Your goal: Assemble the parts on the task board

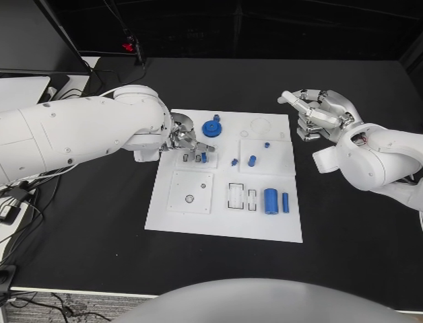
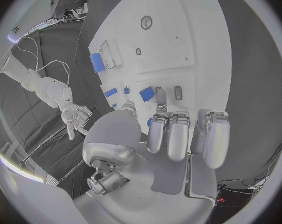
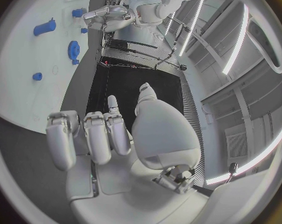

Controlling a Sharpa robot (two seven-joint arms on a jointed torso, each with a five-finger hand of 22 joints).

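Left hand [image 1: 185,139] sat low over the task board [image 1: 226,219], fingers bent by the small blue parts [image 1: 203,157], likely to pick one; whether it held any, cannot tell | right hand [image 1: 315,113] waited off the board over the worktop [image 1: 367,249], fingers curled in, holding nothing, out of the way | blue gear [image 1: 211,128] lay near the board's far edge.

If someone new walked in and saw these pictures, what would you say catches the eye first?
The white task board in the middle of the black table, dotted with small blue parts such as the blue gear near its far edge. Next, the left hand low over the board's far left corner, fingers pointing at the pieces there. The right hand is off the board's far right corner, holding nothing.
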